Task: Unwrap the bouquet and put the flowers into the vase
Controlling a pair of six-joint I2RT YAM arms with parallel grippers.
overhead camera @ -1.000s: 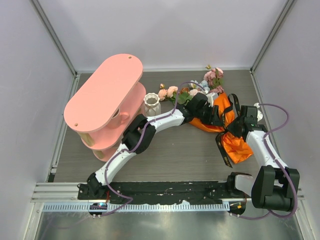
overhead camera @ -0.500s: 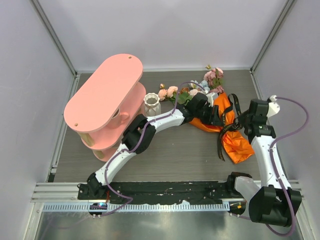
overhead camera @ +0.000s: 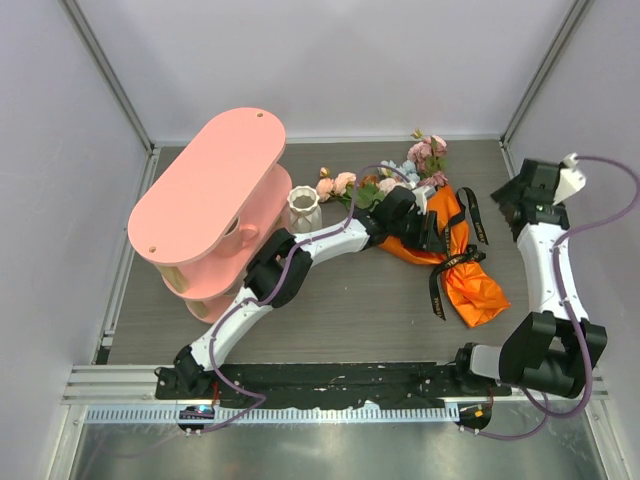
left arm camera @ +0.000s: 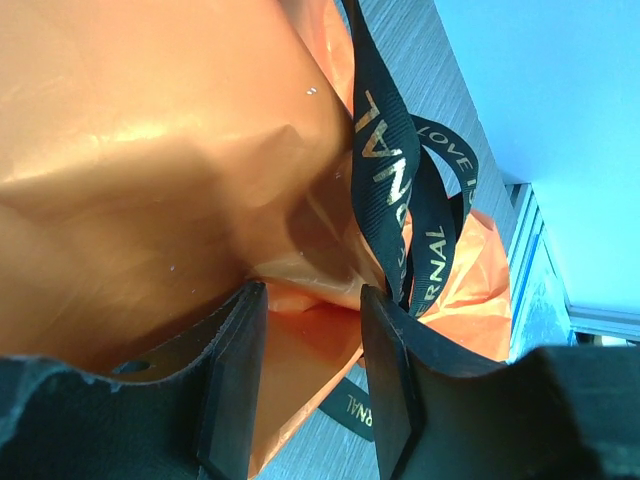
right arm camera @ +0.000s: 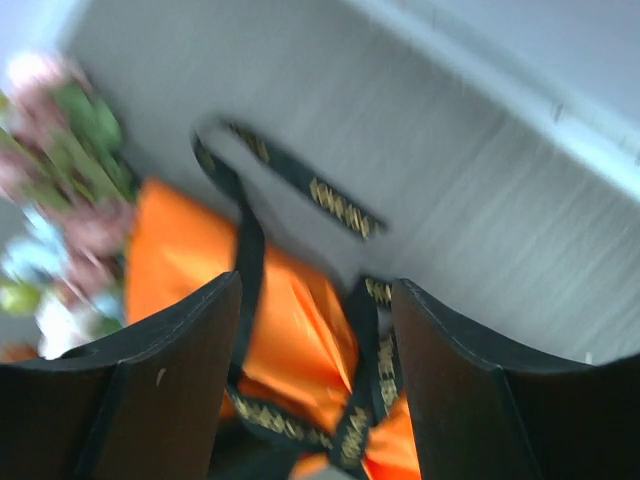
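- Right now I'm on the unwrapping step: the bouquet (overhead camera: 455, 262) lies right of centre, heads toward the far wall.
- My left gripper (left arm camera: 305, 310) is about half closed, pinching the orange paper (left arm camera: 150, 150).
- My right gripper (right arm camera: 318, 285) hangs wide open and empty above the ribbon (overhead camera: 468, 212), which is still tied around the paper.
- Next, I'd judge: draw the ribbon clear, peel the paper, then carry the flowers (overhead camera: 425, 158) to the vase (overhead camera: 304, 210) beside the pink shelf (overhead camera: 205, 190).
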